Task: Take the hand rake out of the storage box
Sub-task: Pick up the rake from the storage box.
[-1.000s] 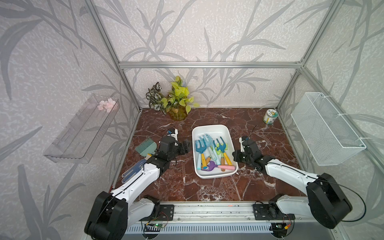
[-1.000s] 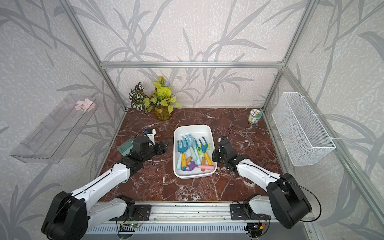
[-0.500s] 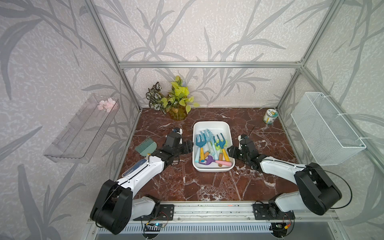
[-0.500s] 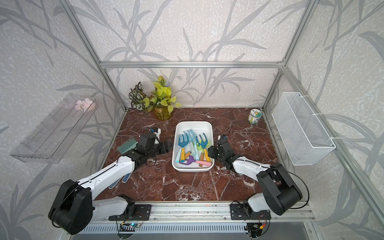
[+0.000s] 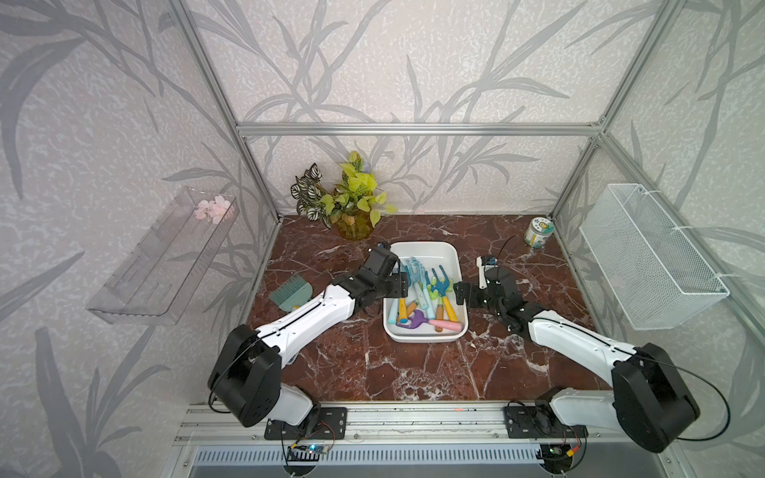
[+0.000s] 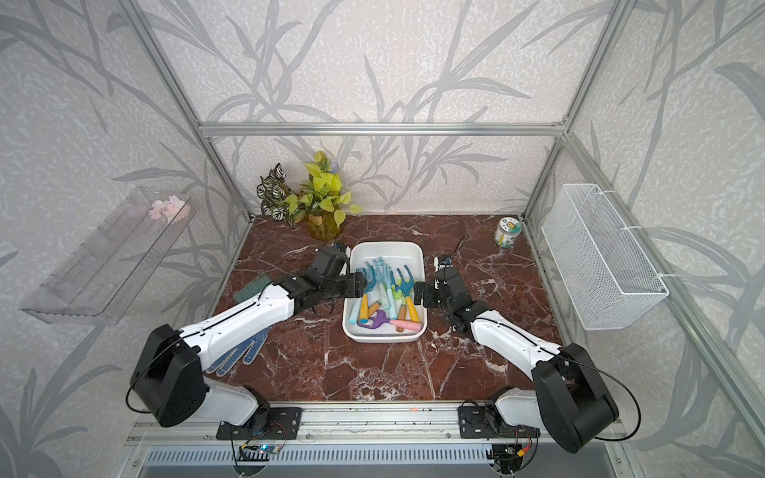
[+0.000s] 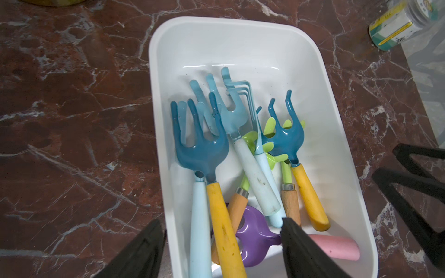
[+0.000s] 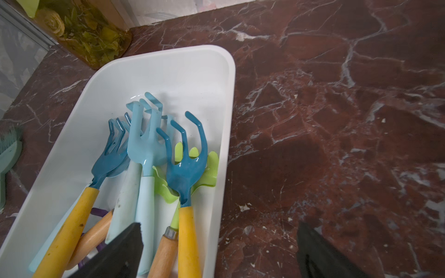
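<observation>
The white storage box stands mid-table and holds several hand rakes. Two have dark blue heads and yellow handles; a light blue rake lies between them. My left gripper is open and straddles the box's left wall, one finger outside over the table, the other above the handles inside. My right gripper is open astride the right wall. Neither holds anything.
A potted plant stands at the back left, a small jar at the back right. A green brush and a dotted glove lie by the left arm. A wire basket and a clear tray hang on the side walls.
My right gripper has opened from shut and is still at the box's right wall. The left gripper has moved from beside the box onto its left wall, still open.
</observation>
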Controlling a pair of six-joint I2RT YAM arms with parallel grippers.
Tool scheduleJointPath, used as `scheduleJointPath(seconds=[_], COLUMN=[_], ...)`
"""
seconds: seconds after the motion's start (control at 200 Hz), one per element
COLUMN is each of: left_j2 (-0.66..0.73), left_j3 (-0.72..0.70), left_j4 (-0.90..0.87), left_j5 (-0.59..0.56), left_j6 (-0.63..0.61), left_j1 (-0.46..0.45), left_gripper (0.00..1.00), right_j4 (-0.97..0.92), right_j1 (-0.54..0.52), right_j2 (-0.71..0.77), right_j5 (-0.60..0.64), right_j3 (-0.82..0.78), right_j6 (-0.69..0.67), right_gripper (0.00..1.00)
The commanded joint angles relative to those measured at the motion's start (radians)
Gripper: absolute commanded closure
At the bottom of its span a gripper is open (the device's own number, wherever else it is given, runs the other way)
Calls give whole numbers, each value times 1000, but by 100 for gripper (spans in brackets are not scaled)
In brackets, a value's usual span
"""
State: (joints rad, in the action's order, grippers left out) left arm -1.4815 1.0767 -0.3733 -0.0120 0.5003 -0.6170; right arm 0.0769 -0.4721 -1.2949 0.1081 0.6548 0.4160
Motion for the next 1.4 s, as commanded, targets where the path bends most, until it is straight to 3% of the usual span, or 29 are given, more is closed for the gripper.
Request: scheduleJointPath(seconds=[0.0, 0.21, 0.56, 0.99, 1.215, 1.395], left_j2=[-64, -194, -316, -396, -401, -365], left_j3=[49, 127, 189, 201, 206, 206], left_j4=[-81, -141, -176, -165, -168, -187], left_j5=[-32, -35, -42, -46, -62, -92], left_j6=[0, 10, 17, 32, 34, 28], left_j1=[-13, -37, -71, -89, -90, -96], left_gripper=[22, 23, 46, 50, 68, 75], right_j4=[-20, 31, 48, 49, 50, 52], right_j1=[28, 39, 45, 48, 49, 51], right_j2=[24, 56, 88, 91, 92, 91], right_j5=[54, 19, 18, 13, 13, 13], right_j3=[-26, -68, -96, -101, -101, -103], right_j6=[-13, -20, -19, -19, -16, -16], right_gripper=[1, 3, 14, 23, 27, 28])
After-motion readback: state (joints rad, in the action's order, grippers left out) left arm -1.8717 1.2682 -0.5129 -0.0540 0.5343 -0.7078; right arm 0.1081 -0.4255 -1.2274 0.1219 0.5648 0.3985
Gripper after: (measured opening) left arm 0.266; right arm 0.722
